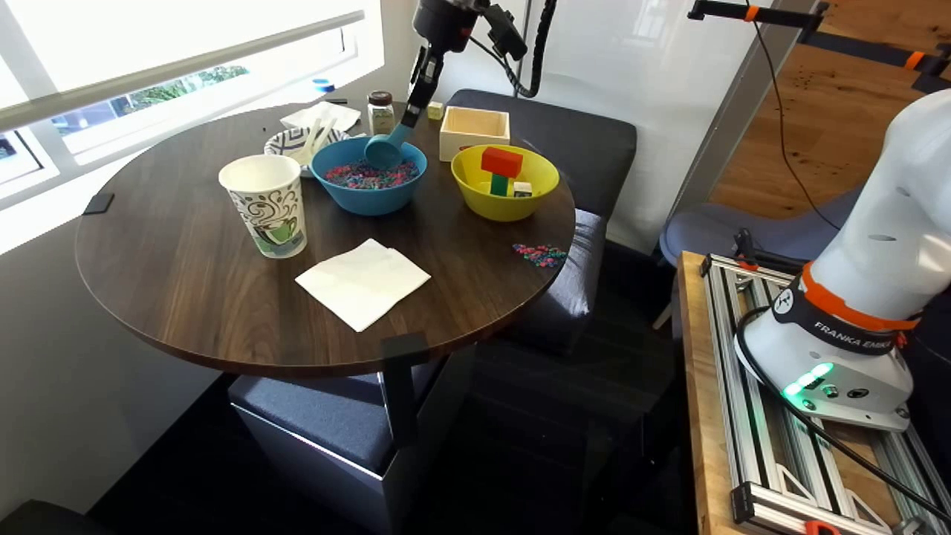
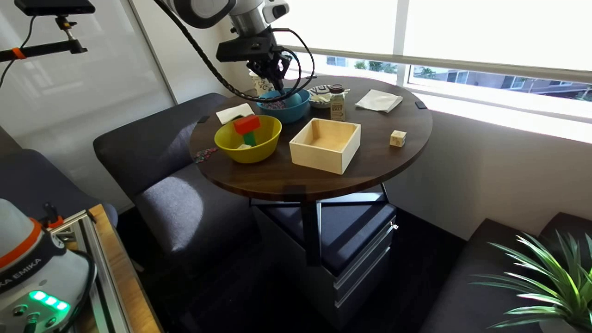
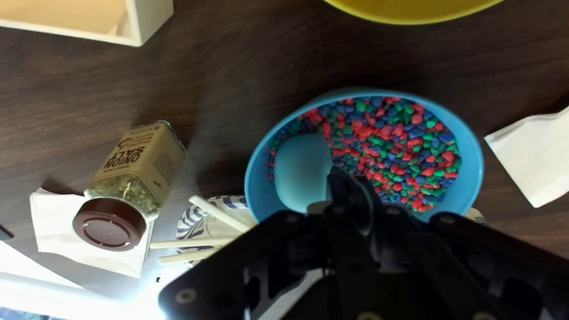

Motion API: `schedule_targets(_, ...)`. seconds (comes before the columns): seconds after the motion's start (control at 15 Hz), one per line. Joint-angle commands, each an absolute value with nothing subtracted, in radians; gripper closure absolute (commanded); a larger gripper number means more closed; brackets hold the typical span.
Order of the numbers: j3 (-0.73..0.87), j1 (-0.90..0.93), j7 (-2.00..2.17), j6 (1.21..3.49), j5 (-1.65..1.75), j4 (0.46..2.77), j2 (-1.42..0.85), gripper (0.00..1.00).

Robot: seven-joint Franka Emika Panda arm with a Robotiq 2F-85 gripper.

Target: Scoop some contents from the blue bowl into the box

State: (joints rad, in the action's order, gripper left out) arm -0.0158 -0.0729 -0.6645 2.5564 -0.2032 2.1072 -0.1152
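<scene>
The blue bowl stands on the round table and also shows in an exterior view and in the wrist view. It holds the contents, small red, blue and green bits. My gripper points down over the bowl, shut on a blue-teal scoop. In the wrist view the scoop is inside the bowl, at the side toward the salt jar, with its smooth surface facing the camera. I cannot tell whether it holds bits. The tan wooden box is open-topped, apart from the bowl, and looks empty.
A yellow bowl with blocks stands beside the box. A salt jar, a patterned paper bowl with light sticks, a paper cup and napkins stand around the blue bowl. Spilled bits lie near the table edge.
</scene>
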Motion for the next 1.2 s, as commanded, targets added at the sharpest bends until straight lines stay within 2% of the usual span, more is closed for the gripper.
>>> schedule_targets(0.0,-0.014,-0.06,-0.592,2.457,-0.146,2.115,-0.119,0.98)
schedule_targets(1.13,-0.01,-0.1,-0.221,1.725,-0.333,1.699,-0.369,0.98)
